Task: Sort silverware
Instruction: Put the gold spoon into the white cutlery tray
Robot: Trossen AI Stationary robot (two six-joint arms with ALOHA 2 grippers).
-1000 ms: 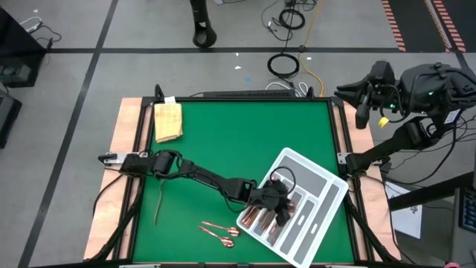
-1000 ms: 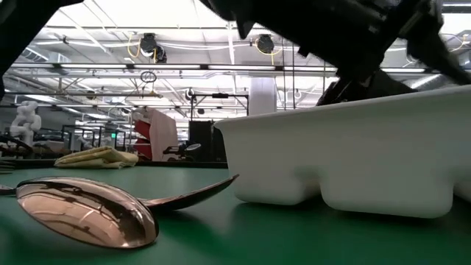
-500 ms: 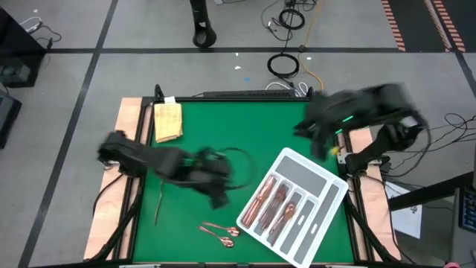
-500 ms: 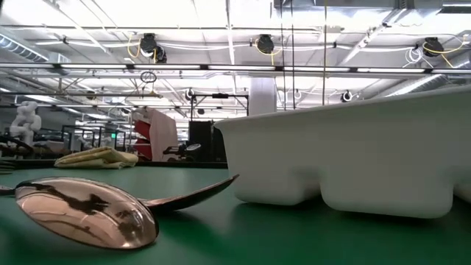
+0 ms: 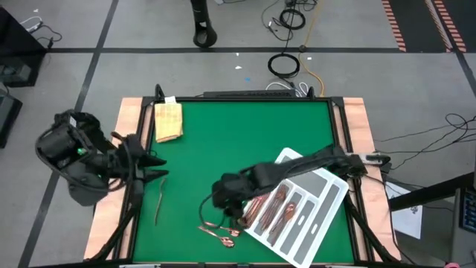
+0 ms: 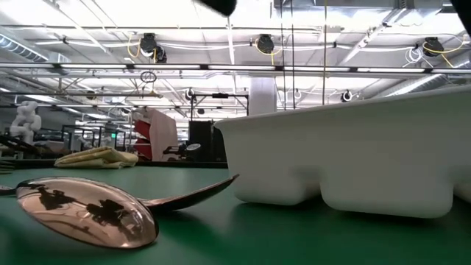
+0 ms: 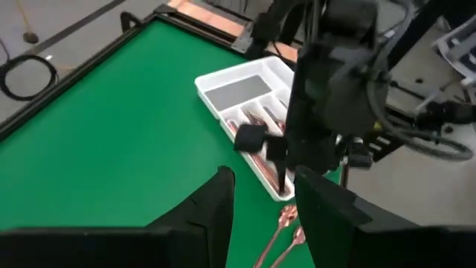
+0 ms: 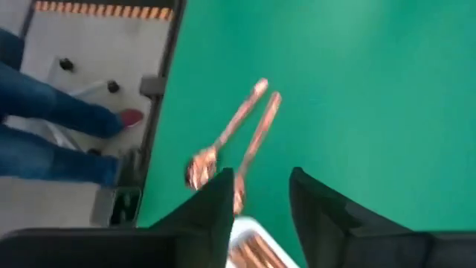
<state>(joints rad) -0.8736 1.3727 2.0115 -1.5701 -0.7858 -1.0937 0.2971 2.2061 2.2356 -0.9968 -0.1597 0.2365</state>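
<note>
Two copper spoons lie side by side on the green table near its near edge; they also show in the right wrist view, and the low view has one close up. More copper silverware lies in the slots of the white tray. A slim dark piece lies near the left edge. My right gripper hangs open over the tray's left end, well above the spoons. My left gripper is open at the table's left edge.
A folded yellow-tan cloth lies at the far left corner, also seen in the low view. The tray sits slantwise at the near right. Bare green table lies between cloth and tray. A person's legs show beyond the table's near edge.
My left arm has drawn back from over the tray, across the table to its left edge. My right arm has swung in from beyond the right edge, across the tray, and now reaches over the tray's left end toward the two spoons. The spoons and tray have stayed put.
</note>
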